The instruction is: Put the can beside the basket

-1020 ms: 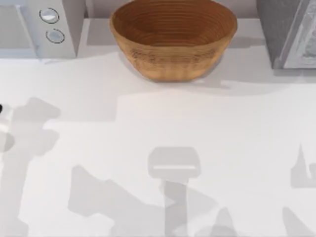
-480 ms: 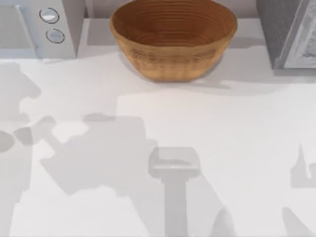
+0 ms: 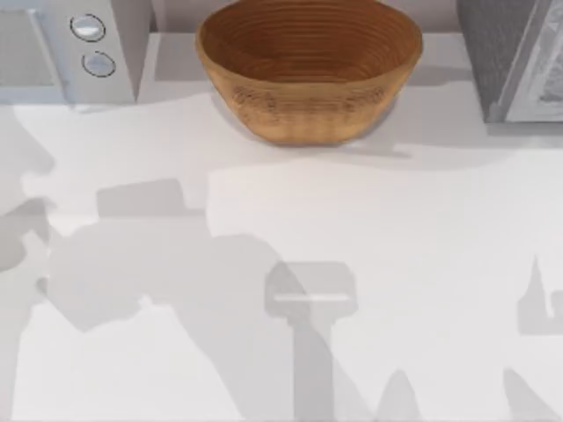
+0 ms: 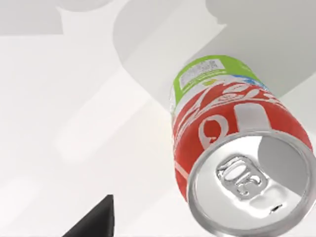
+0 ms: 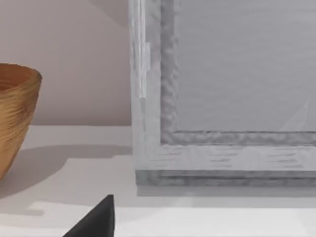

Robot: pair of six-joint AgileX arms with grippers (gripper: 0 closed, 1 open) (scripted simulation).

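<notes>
You see the can (image 4: 232, 148) close under the left wrist camera, above the white table (image 3: 396, 264) | fingers: you cannot tell, either arm | basket (image 3: 308, 70) sits far back on the table, between two grey boxes (image 3: 79, 48), nothing touching it.

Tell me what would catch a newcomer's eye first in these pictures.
The golden-brown woven basket stands out at once, at the far middle of the white table, between a pale appliance with two round knobs on the left and a grey box on the right. Next comes the can, close up in the left wrist view: red over lime-green, silver top toward the camera.
</notes>
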